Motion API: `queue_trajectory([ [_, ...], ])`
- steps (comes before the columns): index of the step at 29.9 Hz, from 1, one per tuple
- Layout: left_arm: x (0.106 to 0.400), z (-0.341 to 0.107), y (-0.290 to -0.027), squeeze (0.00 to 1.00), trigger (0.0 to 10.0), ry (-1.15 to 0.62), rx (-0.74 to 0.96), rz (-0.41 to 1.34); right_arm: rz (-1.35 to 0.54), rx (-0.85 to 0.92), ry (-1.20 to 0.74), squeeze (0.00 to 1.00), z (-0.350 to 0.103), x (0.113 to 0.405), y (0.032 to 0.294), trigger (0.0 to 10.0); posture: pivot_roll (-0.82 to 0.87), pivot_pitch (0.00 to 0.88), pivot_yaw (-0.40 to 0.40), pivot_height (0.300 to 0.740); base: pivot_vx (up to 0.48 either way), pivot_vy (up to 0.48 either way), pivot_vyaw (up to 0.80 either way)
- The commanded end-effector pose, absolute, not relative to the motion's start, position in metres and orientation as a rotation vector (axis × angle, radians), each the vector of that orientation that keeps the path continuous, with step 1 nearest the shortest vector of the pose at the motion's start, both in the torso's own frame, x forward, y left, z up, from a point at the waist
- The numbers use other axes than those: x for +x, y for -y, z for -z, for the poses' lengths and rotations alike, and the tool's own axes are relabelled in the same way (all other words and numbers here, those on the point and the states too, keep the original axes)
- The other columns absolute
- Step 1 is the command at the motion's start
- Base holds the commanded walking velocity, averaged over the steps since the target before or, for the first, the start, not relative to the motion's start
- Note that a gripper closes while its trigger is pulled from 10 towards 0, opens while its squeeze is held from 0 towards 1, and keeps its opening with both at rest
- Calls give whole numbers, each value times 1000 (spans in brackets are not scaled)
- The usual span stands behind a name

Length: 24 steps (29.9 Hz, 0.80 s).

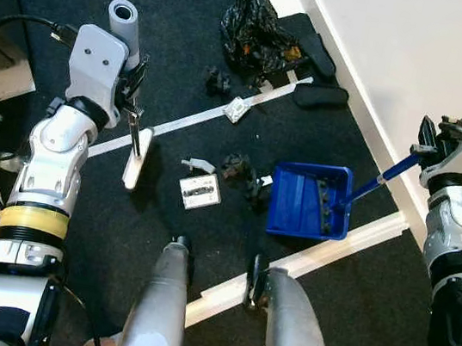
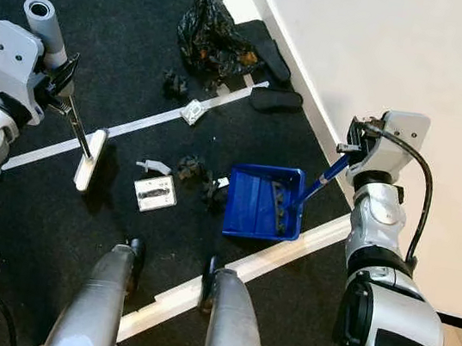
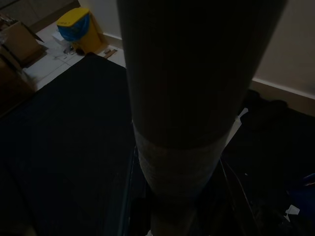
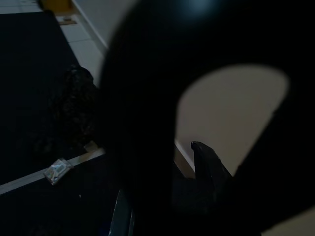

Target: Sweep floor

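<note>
Litter sits between the tools so one stroke can carry it in: left end effector (image 1: 131, 93) is closed on the brush (image 1: 136, 159), right end effector (image 2: 349, 151) clamps the handle of the blue dustpan (image 2: 263, 202), its mouth facing the crumpled scraps (image 1: 244, 175). Beside the wall (image 2: 406, 51), room is tight; open carpet (image 1: 176, 17) lies ahead.
</note>
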<state>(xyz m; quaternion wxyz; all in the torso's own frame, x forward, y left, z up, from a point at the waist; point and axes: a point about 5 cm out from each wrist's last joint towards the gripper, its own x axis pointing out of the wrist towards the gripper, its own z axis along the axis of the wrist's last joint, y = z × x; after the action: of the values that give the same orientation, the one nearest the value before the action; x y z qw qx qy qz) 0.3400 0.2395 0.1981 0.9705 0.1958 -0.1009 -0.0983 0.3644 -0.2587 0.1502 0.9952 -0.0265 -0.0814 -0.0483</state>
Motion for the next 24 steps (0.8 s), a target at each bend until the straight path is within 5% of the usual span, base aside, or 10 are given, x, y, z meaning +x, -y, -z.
queue_trajectory([
  [1, 340, -195, -237, 0, 10000, 207, 422, 215, 120, -8, 64, 0, -129, 359, 259, 10000, 235, 402, -33, 740, 0, 0, 0],
  [19, 346, -194, -228, 0, 10000, 214, 412, 244, -9, 172, 61, 0, -137, 372, 238, 10000, 223, 401, -46, 740, 0, 0, 0],
  [24, 363, -166, -195, 0, 10000, 153, 375, 283, 22, 178, 49, 0, -124, 364, 240, 10000, 168, 396, -59, 740, 0, 0, 0],
])
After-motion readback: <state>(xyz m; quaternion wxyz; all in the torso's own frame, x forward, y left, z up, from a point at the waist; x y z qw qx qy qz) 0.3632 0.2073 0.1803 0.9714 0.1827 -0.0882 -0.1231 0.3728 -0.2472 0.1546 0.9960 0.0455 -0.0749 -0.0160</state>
